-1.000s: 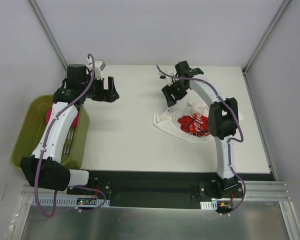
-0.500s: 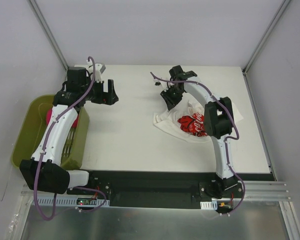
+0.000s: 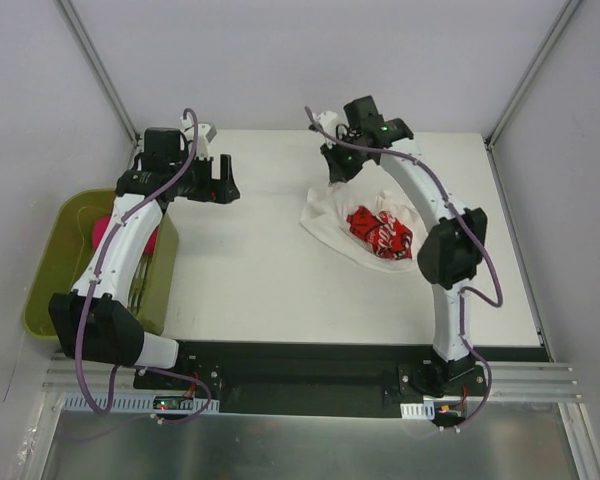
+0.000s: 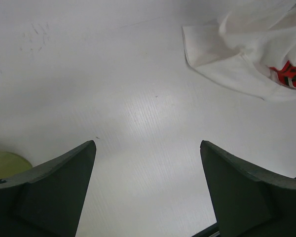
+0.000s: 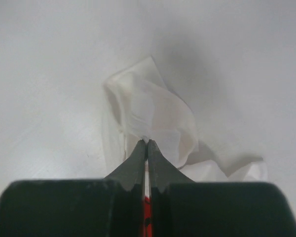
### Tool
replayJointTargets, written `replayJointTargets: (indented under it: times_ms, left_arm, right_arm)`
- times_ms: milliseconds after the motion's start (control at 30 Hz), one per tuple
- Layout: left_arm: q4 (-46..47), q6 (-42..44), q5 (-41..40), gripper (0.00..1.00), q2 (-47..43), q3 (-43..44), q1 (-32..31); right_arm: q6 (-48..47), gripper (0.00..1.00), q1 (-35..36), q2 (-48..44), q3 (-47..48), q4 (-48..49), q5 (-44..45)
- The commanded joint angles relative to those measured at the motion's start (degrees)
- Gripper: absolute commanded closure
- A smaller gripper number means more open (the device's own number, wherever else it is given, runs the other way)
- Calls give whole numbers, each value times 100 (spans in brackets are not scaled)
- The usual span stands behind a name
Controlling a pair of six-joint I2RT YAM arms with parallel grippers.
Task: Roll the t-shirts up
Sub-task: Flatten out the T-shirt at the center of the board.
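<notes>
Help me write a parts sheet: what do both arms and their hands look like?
The left arm and right arm have white links, black joint housings and a purple cable along each. The left hand and right hand are black, with two tapered wedge-shaped fingers.

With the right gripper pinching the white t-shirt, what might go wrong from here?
The right gripper is shut on only a thin fold of the crumpled white cloth t-shirt; it may slip out. The shirt lies bunched, its red print creased, so a roll started now would likely be lumpy.

The white t-shirt is soft, creased cloth; table smooth, matt; basket smooth plastic.
</notes>
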Motion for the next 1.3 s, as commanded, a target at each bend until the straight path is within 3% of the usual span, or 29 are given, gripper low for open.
replayJointTargets:
  times_ms: [0, 267, 433, 567, 667, 700, 800, 833, 867, 900, 967, 1033, 1133, 1267]
  left_arm:
    - [140, -160, -163, 13, 142, 279, 15]
    - [158, -204, -137, 12, 590, 753, 15]
    - [149, -257, 12, 12, 897, 1009, 7]
    - [158, -318, 92, 12, 1065, 1176, 7]
    - [167, -318, 109, 12, 1144, 1229, 7]
    - [167, -336, 109, 12, 1188, 1238, 7]
    - [175, -353, 127, 12, 1232, 1246, 7]
    - [175, -353, 144, 12, 1232, 1229, 7]
    - [167, -353, 145, 12, 1232, 1220, 7]
    - [175, -353, 171, 12, 1223, 1211, 7]
    - [175, -318, 171, 12, 1197, 1167, 7]
    - [175, -274, 127, 12, 1153, 1089, 7]
    - [175, -230, 127, 12, 1083, 922, 7]
    - [167, -116, 22, 12, 890, 640, 7]
  right_arm:
    - [677, 99, 195, -1748, 611, 893, 28]
    - [608, 99, 90, -2601, 1358, 1684, 1285]
    - [370, 99, -471, -3233, 929, 1747, 2050]
    - [554, 99, -1165, -3866, -370, 1459, 2332]
    - [1001, 99, -1982, -4367, -1820, 1239, 2438]
    - [1151, 99, -2541, -4438, -2563, 1177, 2316]
    - [1608, 99, -3433, -4369, -3403, 625, 2192]
    - [1740, 92, -3591, -4229, -3675, 379, 2087]
    - [1793, 71, -3863, -4097, -3843, 72, 1903]
    - [1863, 60, -3935, -4113, -3993, 60, 1362]
    - [1777, 43, -3840, -4149, -4153, 147, 954]
    - [1514, 41, -3594, -4070, -3952, 218, 208]
    - [277, 40, -2743, -3701, -3548, -96, -786]
    - [-2250, 40, -1067, -3069, -2836, -1089, -1060]
